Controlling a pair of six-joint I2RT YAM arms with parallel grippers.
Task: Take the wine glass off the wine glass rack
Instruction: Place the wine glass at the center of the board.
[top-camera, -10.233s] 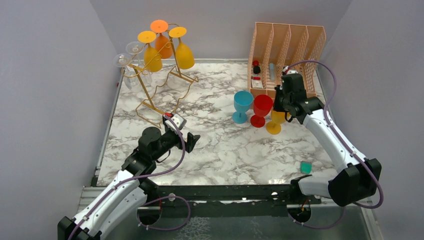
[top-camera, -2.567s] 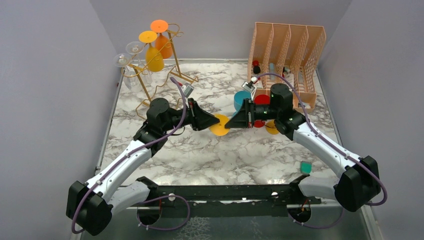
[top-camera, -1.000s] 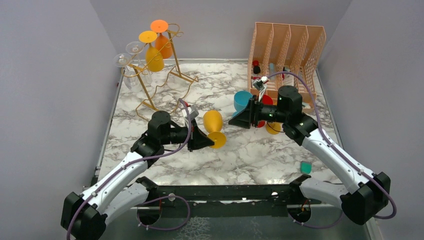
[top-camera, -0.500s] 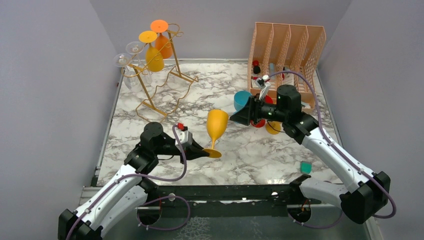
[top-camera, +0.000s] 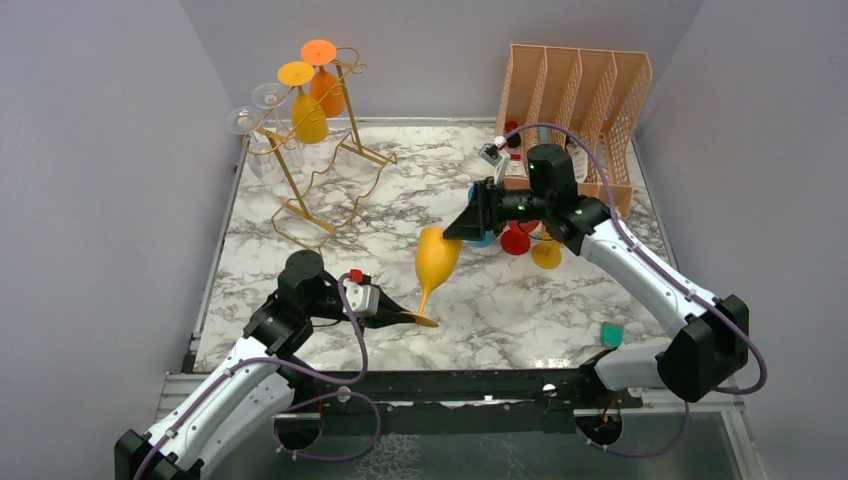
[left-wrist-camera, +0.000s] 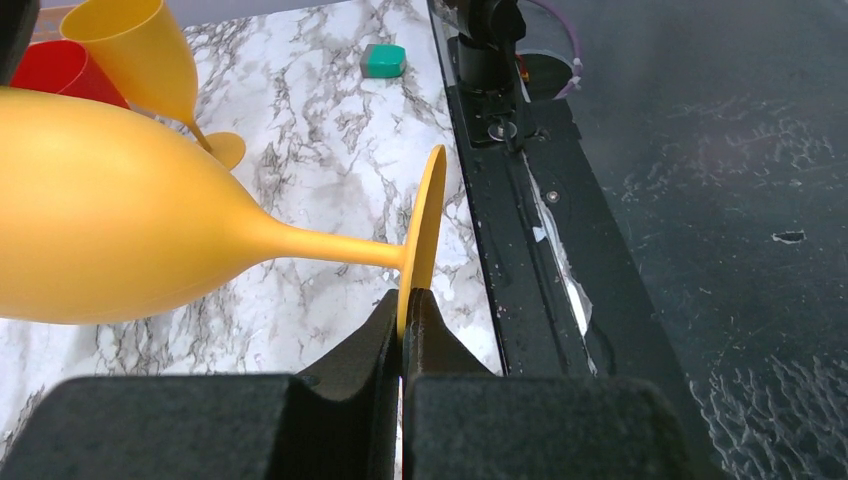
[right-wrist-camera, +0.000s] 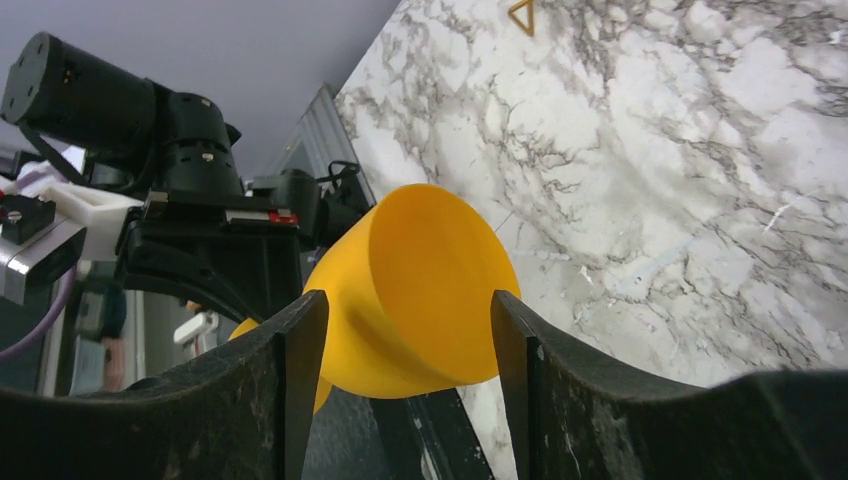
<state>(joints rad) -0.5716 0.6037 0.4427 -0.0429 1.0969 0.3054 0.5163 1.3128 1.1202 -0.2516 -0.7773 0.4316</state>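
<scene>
Marble table; left gripper tight on wine glass foot; right gripper apart astride bowl, plain only from its wrist.

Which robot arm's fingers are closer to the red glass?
Right. The right gripper is beside the red glass, with its fingers either side of the yellow glass. The left gripper is farther off, toward the near edge of the table, pinching that glass's foot.

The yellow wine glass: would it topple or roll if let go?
The yellow wine glass would probably topple: it leans, pinched only at its foot's edge by the left gripper. Its rounded bowl would likely roll. It looks like opaque plastic, so probably light.
</scene>
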